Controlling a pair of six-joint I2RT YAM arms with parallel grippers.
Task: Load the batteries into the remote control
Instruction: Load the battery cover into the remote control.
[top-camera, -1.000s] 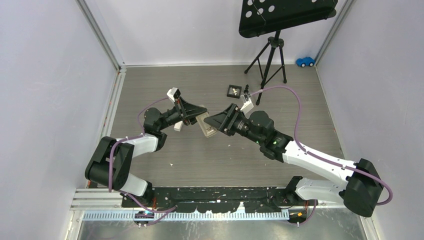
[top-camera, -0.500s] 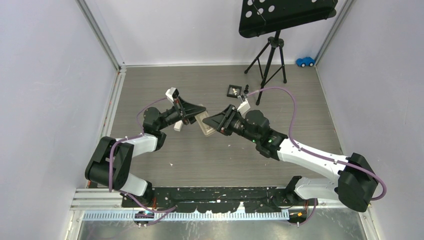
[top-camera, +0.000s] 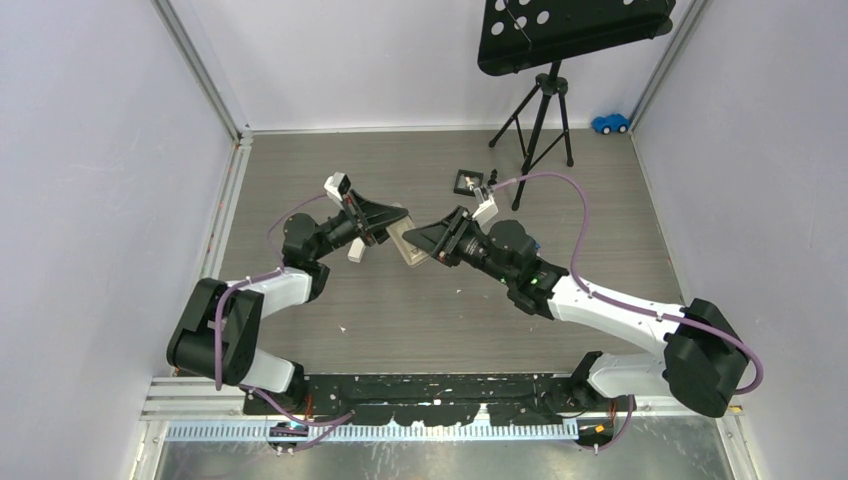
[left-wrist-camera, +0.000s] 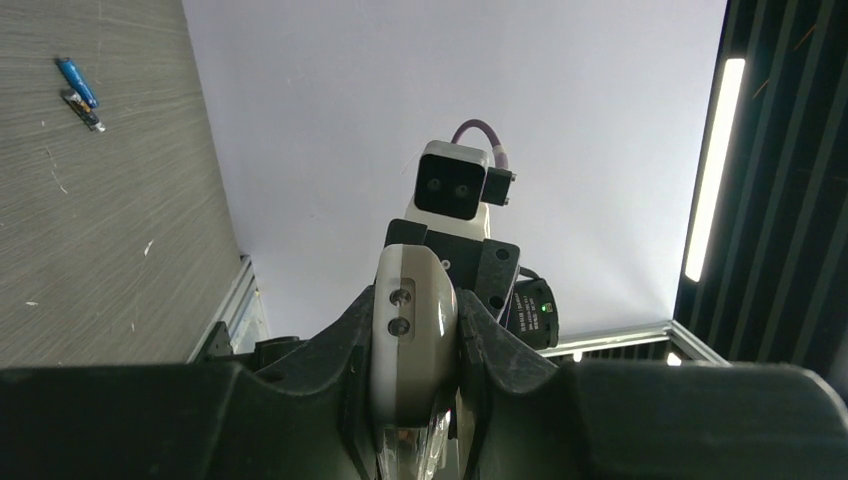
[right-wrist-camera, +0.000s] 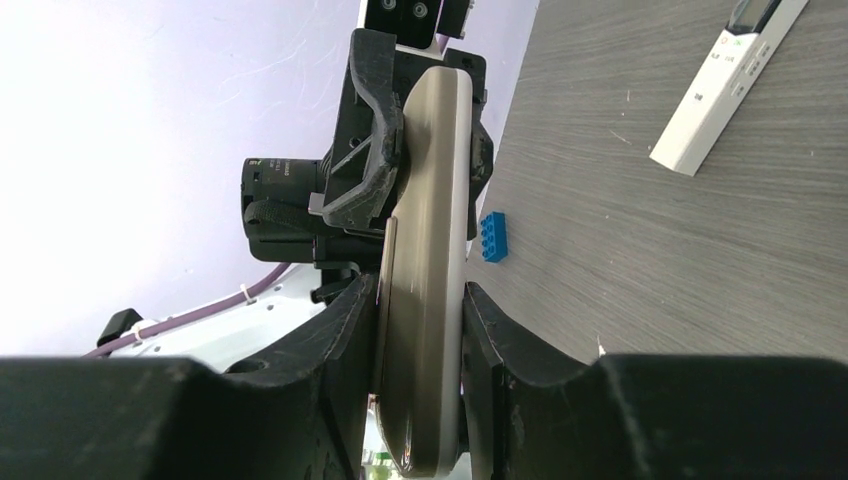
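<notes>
Mid-table, up off the deck: L claw (left-wrist-camera: 415, 322) narrowed tight on one end of the beige remote (top-camera: 407, 246), R claw (right-wrist-camera: 418, 302) clamping the other end, jaws pressed vs its sides. Below, a white remote (right-wrist-camera: 725, 80) and a blue brick (right-wrist-camera: 492, 237). Blue battery (left-wrist-camera: 77, 82) lies on the table, well apart from the beige remote. Far back: tripod (top-camera: 540, 115), toy car (top-camera: 610, 123).

The left arm (top-camera: 270, 290) and the right arm (top-camera: 600, 305) were bent at the elbow, with the wrists turned inward and facing each other at centre. The left gripper (left-wrist-camera: 413, 320) was clamped on one end of the remote (right-wrist-camera: 432, 200). The right gripper (right-wrist-camera: 420, 310) was closed on the opposite end, one finger on either side.
</notes>
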